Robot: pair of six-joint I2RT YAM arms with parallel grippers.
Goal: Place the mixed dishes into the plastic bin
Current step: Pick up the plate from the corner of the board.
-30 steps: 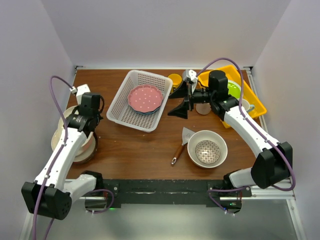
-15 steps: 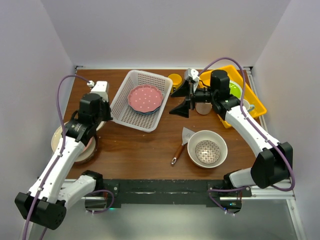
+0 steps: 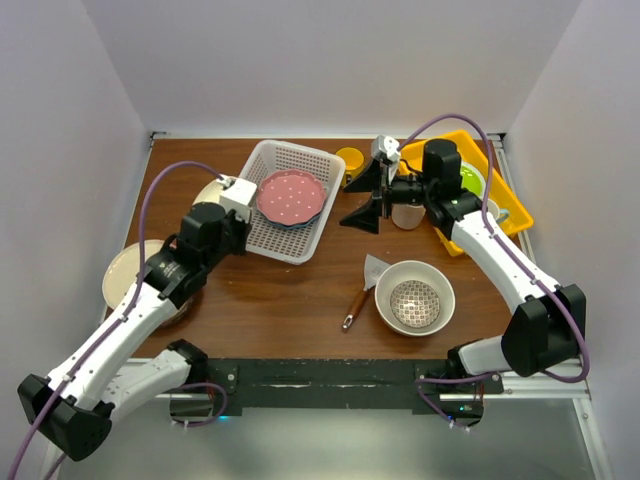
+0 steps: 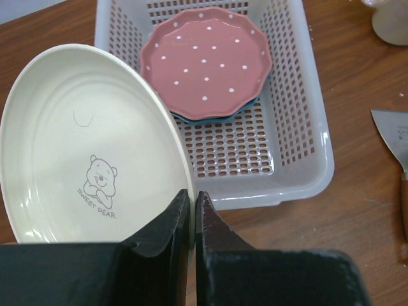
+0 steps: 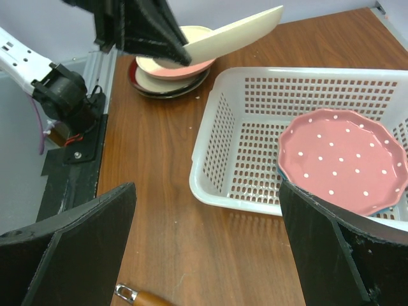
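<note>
Top external view: two arms work over the wooden surface (image 3: pixel 260 290), and there is one plastic bin (image 4: pixel 299 166) at the back centre. Two plates lie in it, a pink dotted plate (image 4: pixel 207 64) on a blue plate (image 4: pixel 213 118), of which only the edge shows. A third, the cream plate (image 4: pixel 83 127) printed with a small bear, is in the air. The left claw (image 4: pixel 193 197) is clenched on its near rim, fingers almost meeting, and holds it tilted just beside the bin's left rim, not inside.

One stack of plates (image 3: pixel 130 275) sits at the left edge; I cannot tell how many are in it. There are three mugs: a yellow mug (image 3: pixel 350 158) by the bin's back right corner, a cream mug (image 3: pixel 405 215) partly hidden by the right arm, and a third in the yellow tray. One large cream bowl (image 3: pixel 440 290) stands near the front with one small patterned bowl (image 3: pixel 413 303) inside it. One spatula (image 3: pixel 360 288) lies just beside it. One yellow tray (image 3: pixel 512 205) at the right carries one lime-green plate (image 3: pixel 468 178).

The right claw (image 5: pixel 207 188) is spread fully wide, grasping and touching nothing, raised to the right of the bin.
</note>
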